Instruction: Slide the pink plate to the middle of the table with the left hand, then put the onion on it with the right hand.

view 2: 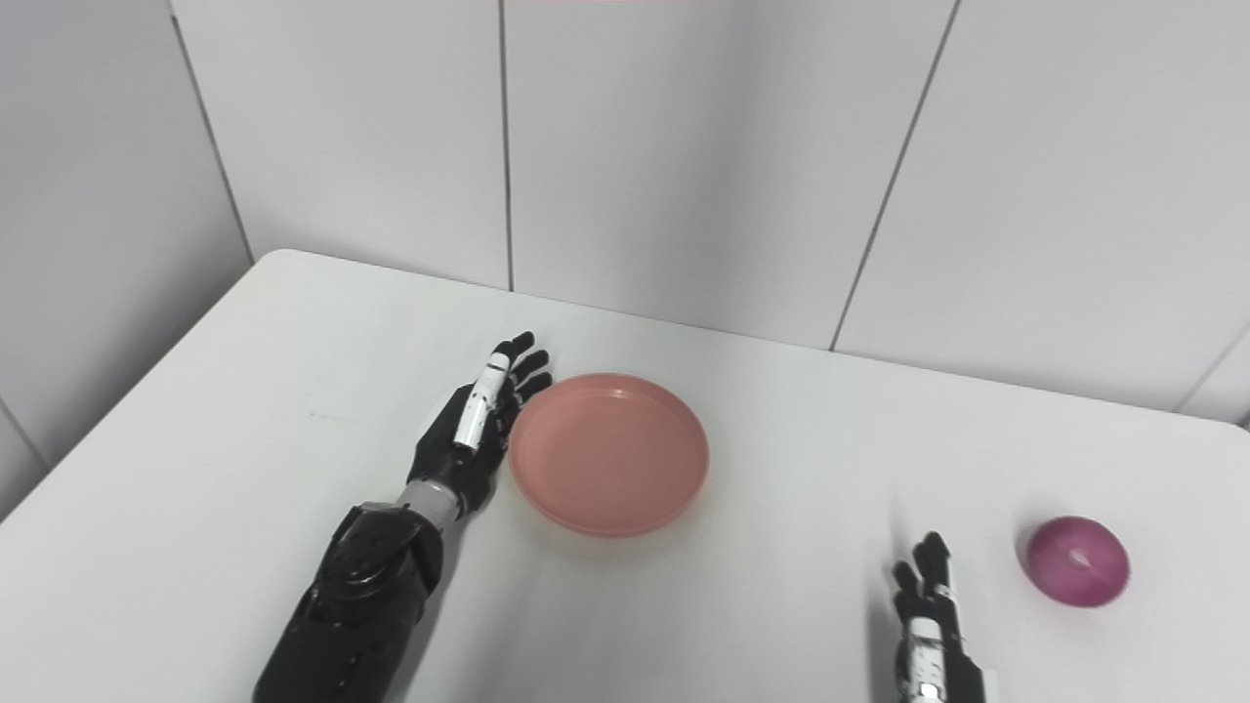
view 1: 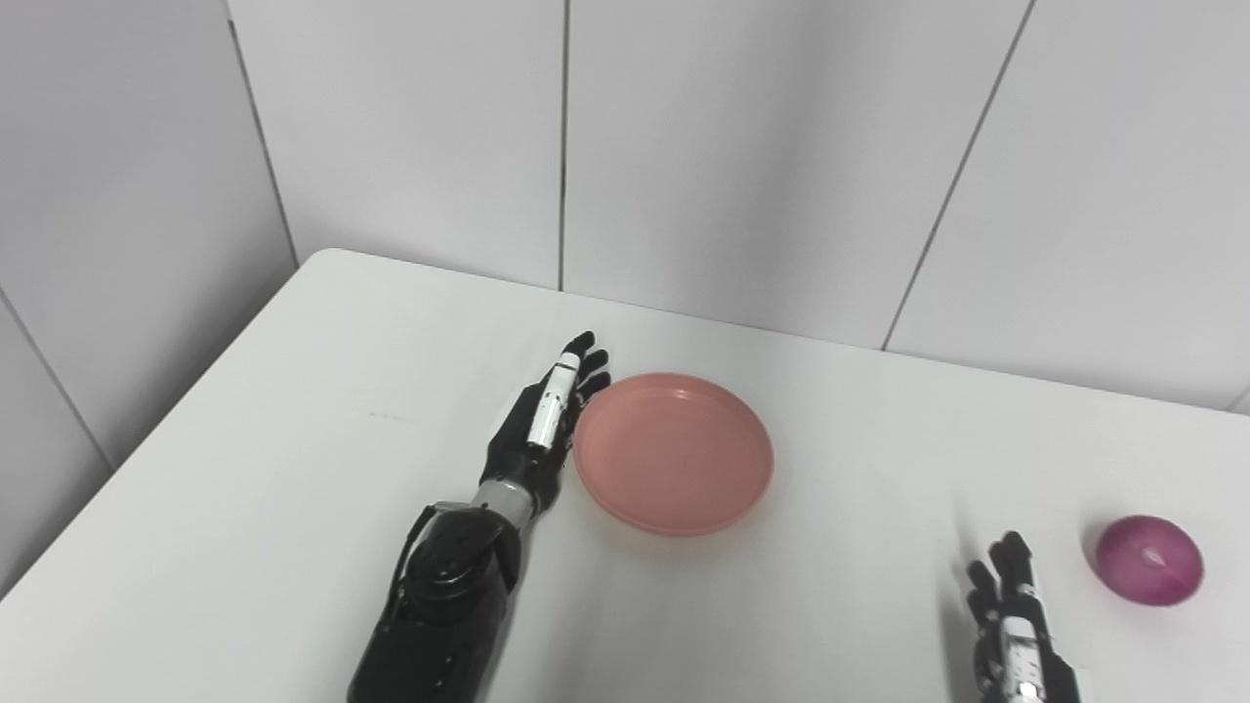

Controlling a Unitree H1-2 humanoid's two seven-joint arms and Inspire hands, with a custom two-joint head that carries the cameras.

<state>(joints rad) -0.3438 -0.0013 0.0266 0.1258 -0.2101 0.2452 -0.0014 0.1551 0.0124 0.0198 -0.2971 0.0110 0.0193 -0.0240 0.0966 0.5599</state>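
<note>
- The white table [view 1: 293, 488] fills most of the view, with a grey wall behind it.
- The left arm [view 1: 439, 605] reaches in from the bottom, and it is big and black.
- The pink plate [view 1: 674, 451] sits flat on the table, close to the middle, with nothing in it.
- The left hand [view 1: 542, 430] stands on its edge right beside the plate's left rim. Its fingers are straight and spread a little, and it holds nothing. It looks like it touches the rim, but I cannot be sure.
- The right hand [view 2: 933, 625] waits low at the bottom. Its fingers point up and are spread a little, with nothing in them.
- The onion [view 2: 1077, 561] is round and purple. It sits on the table to the right of that hand, near it but apart.
- The plate push looks almost done. To do it well, the left hand should press its flat side low on the rim and go slow, so the plate slides and does not tip or spin.
- Then the left hand should move away, so the right hand has room to bring the onion over.
</note>
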